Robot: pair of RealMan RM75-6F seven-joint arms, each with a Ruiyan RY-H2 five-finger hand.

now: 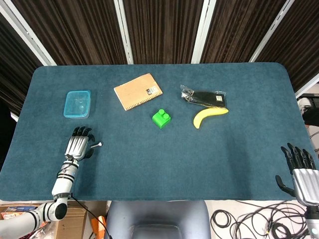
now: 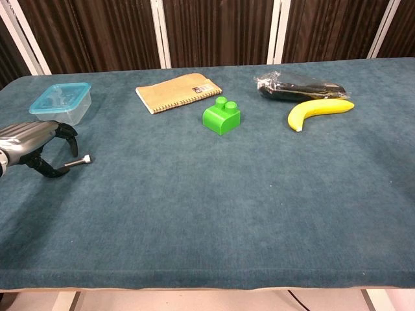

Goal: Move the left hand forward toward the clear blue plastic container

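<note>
hovering left hand [image 1: 79,144] empty, fingers apart, near blue container [image 1: 77,103] — notebook [image 1: 138,91], green block [image 1: 161,118], banana [image 1: 209,116] well apart.

A table [image 1: 164,154] covered in dark teal cloth stands before a wall of dark brown corrugated panels [image 1: 162,30] split by white metal struts [image 1: 124,30]. Tangled black cables [image 1: 249,221] lie on the pale floor at the table's near right corner.
</note>
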